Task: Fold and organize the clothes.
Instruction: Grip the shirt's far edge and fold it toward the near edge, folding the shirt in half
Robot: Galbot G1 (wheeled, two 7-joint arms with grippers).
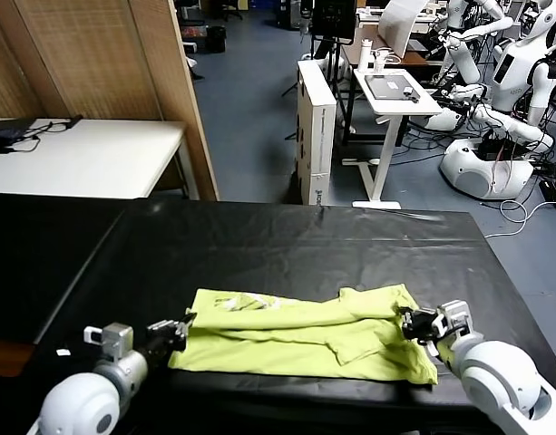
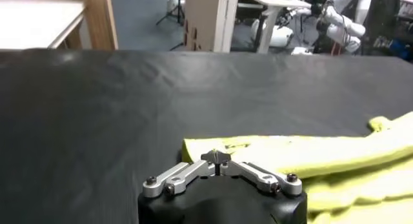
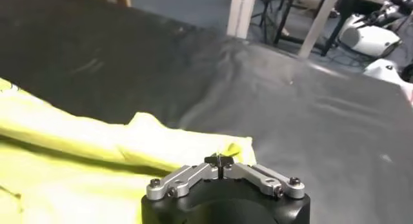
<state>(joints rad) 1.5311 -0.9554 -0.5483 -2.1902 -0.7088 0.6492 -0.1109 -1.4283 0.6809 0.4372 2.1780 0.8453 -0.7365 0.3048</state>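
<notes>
**T-shirt on counter, both grippers at its ends**

- Left gripper [image 1: 180, 332]: near the counter's front-left, fingers pressed together at the T-shirt's left edge, pinching the cloth.
- Right gripper [image 1: 412, 323]: near the front-right, fingers pressed together at the T-shirt's right edge, pinching the cloth.
- T-shirt [image 1: 305, 340]: lime yellow-green, lying in a long, rumpled, partly folded band along the counter's front edge, between the two grippers; small white print [image 1: 244, 304] near its far left.
- Counter [image 1: 287, 245]: black, creased cover, stretching bare to the far edge.
</notes>
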